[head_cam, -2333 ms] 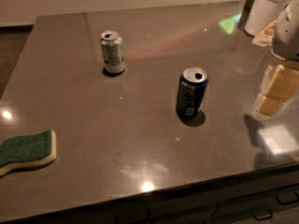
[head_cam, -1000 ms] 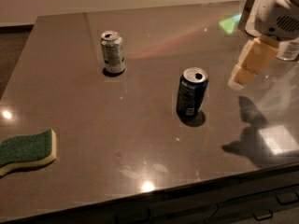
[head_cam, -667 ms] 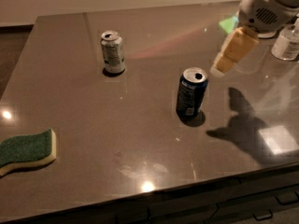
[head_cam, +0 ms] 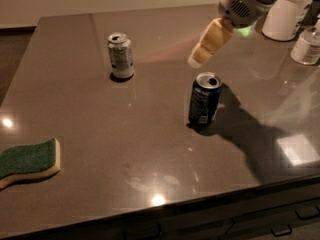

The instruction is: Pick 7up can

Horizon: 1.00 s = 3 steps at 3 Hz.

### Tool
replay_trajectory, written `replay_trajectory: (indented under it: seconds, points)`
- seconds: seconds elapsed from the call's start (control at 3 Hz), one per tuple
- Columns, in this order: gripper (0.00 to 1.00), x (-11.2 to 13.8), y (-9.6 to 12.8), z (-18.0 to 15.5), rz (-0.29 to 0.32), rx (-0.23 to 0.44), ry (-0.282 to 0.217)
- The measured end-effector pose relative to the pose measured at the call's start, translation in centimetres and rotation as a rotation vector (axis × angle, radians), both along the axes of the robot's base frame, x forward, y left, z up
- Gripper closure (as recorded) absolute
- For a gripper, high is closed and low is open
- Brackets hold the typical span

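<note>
Camera view: one arm reaches in from the upper right over the table (head_cam: 150, 149).
Gripper (head_cam: 196, 60): hangs in the air above and just behind the dark blue can (head_cam: 204, 99), well apart from its target, probably mid-approach; fully open.
7up can (head_cam: 121, 55): upright at far left, untouched, free on every side for a grasp.
Cans: two, both upright.
Others: one green sponge (head_cam: 27, 162) at the near left edge; one white container (head_cam: 285, 16) and one clear bottle (head_cam: 309, 44) far right.

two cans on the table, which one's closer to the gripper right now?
The dark blue drink can, right of centre: the gripper hangs close by its top. The silvery-white can with pale green markings stands well off to the left.
</note>
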<state>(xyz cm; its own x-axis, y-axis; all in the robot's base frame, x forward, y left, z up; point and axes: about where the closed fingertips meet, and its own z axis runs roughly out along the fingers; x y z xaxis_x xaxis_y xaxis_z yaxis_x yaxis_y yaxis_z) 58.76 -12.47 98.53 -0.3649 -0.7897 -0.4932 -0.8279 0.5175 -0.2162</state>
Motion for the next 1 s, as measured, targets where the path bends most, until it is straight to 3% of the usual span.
replay_trajectory:
  seconds: [0.67,1.0]
  points:
    - [0.00,5.3,4.6,-2.9,-0.076,0.037,-0.057]
    - [0.00,7.5,7.1,-4.1,-0.081,0.092,-0.058]
